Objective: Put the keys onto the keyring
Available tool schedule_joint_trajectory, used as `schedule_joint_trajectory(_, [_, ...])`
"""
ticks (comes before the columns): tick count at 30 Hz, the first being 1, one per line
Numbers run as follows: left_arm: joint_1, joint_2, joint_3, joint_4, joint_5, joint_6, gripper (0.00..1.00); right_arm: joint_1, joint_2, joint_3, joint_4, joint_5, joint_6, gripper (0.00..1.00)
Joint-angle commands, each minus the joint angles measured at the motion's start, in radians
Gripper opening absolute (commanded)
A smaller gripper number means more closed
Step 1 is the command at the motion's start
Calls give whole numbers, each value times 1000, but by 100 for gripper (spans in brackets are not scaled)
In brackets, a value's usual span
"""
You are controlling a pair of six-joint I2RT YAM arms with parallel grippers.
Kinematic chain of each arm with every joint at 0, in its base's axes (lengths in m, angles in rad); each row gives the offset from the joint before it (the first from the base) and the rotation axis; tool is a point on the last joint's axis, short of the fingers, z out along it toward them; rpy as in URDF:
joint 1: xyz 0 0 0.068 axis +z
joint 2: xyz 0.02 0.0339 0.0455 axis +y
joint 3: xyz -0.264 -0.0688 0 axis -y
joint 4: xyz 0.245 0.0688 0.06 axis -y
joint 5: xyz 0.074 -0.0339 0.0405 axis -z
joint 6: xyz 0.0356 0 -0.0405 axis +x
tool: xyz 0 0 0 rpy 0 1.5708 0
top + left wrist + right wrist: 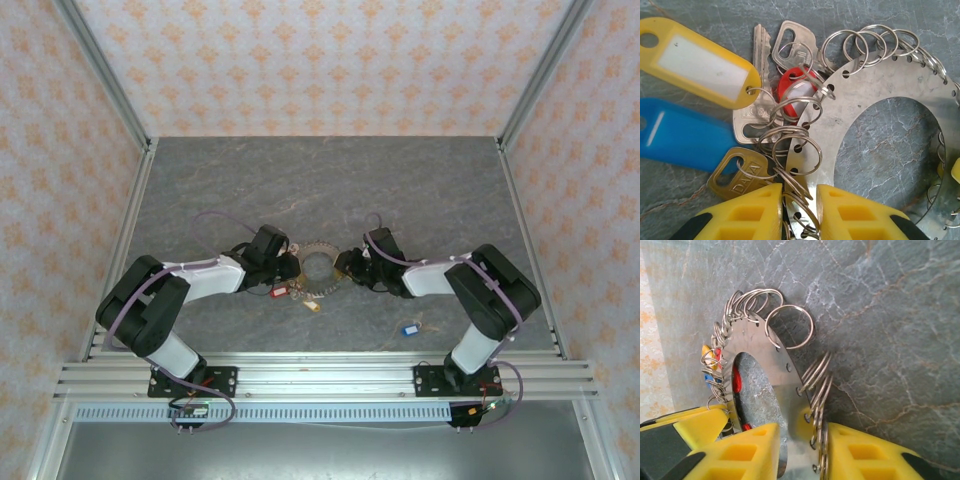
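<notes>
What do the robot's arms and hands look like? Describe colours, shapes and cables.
Each arm has black joints and white links: left arm, right arm. A lilac cable runs along each. Black base plates sit on a silver rail. The left hand and right hand have chunky yellow fingers with square recesses, black further back.

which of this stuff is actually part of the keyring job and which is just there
Job: keyring, tagged keys, loose blue-tagged key, left gripper, right gripper.
Just there: table, aluminium rails, patterned walls.
</notes>
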Motion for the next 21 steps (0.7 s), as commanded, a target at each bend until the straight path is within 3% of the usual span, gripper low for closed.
schedule_joint_trajectory(1, [6,-6,13,-19,7,-5,24,2,-10,-15,96,-16,-24,24])
schedule_joint_trajectory(7, [7,-81,-3,-28,-27,-14,33,-19,-96,-44,27,30,-42,10])
schedule_joint_trajectory(12, [7,-187,-16,-56,-69,-17,49,-39,-179,-71,12,12,-29,5])
schedule_joint_trajectory(18, [9,-362,-31,-107,-125,-16,80,-68,-310,-73,15,-67,-9,2])
schedule_joint_trajectory(21, [11,-427,-13,-127,-87,11,92,-87,-392,-54,13,-131,-3,1])
